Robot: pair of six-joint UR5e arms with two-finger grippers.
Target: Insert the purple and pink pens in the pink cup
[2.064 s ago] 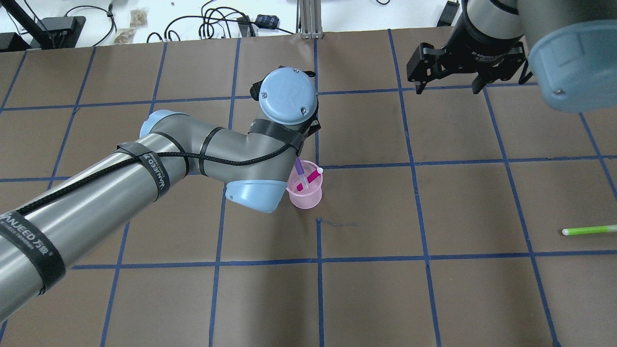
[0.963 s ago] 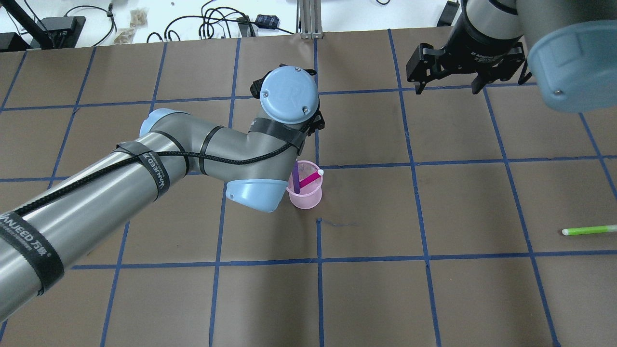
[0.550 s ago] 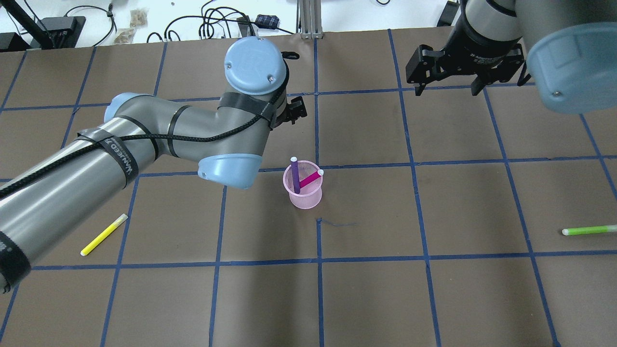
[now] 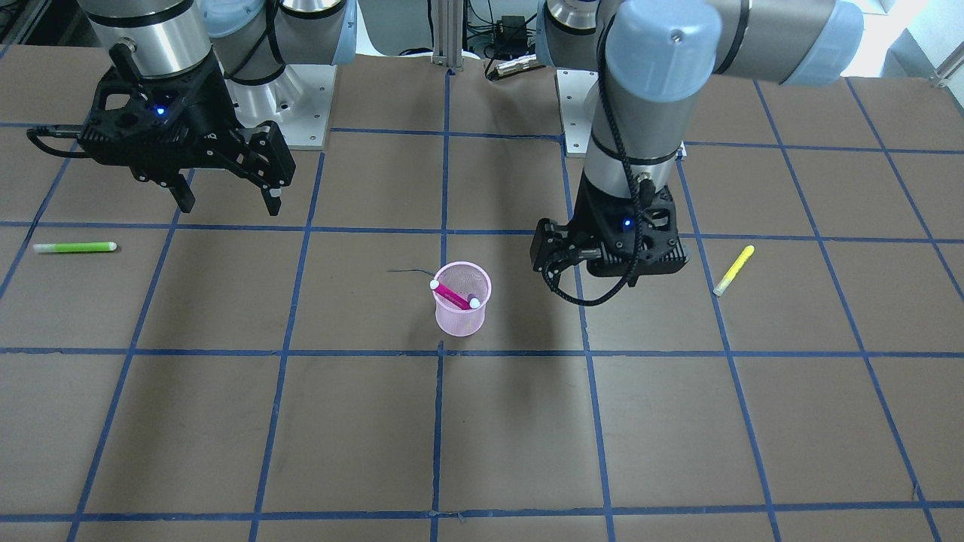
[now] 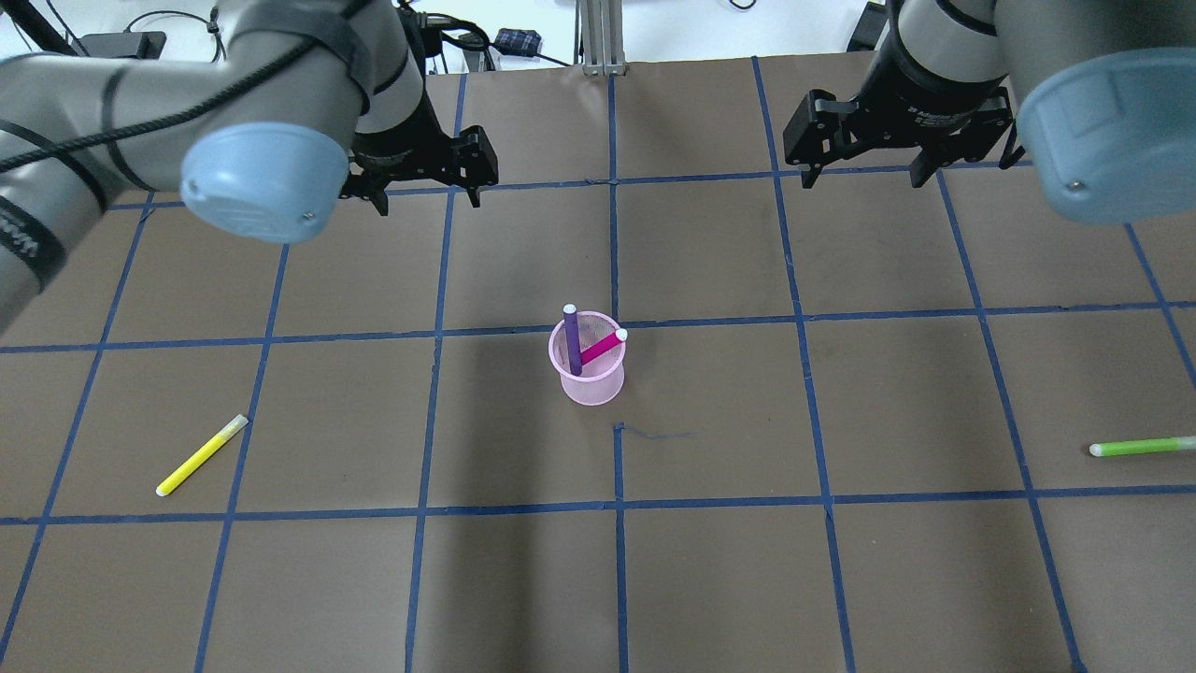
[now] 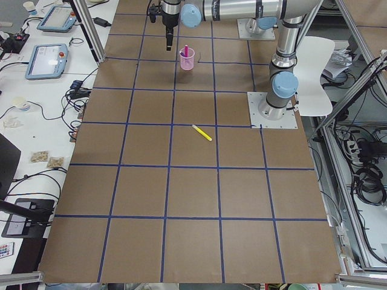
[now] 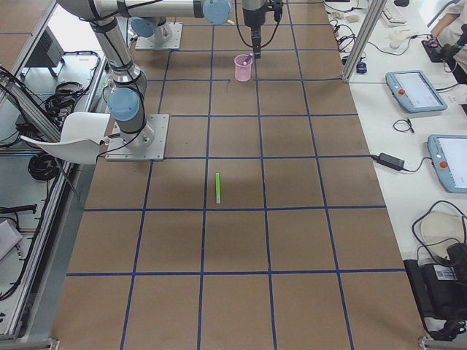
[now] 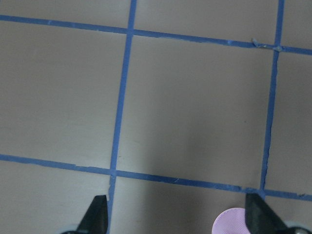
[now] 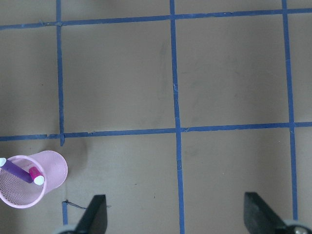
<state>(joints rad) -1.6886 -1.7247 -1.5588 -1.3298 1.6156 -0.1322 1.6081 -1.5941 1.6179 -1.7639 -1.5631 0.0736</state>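
The pink mesh cup (image 5: pixel 590 388) stands upright near the table's middle. The purple pen (image 5: pixel 572 341) stands in it, leaning on the rim. The pink pen (image 5: pixel 603 346) lies slanted inside it. The cup (image 9: pixel 48 168) and both pens also show in the right wrist view. My left gripper (image 5: pixel 427 193) is open and empty, up and away at the cup's back left; only the cup's edge (image 8: pixel 231 222) shows in its wrist view. My right gripper (image 5: pixel 866 176) is open and empty, hovering at the back right.
A yellow pen (image 5: pixel 201 455) lies on the table at the front left. A green pen (image 5: pixel 1140 447) lies at the right edge. Brown table with a blue tape grid; cables and clutter lie beyond the far edge.
My left gripper let go of the purple pen, which now stands in the cup. The left arm has swung back and to the left, uncovering the yellow pen. The right arm stayed put.
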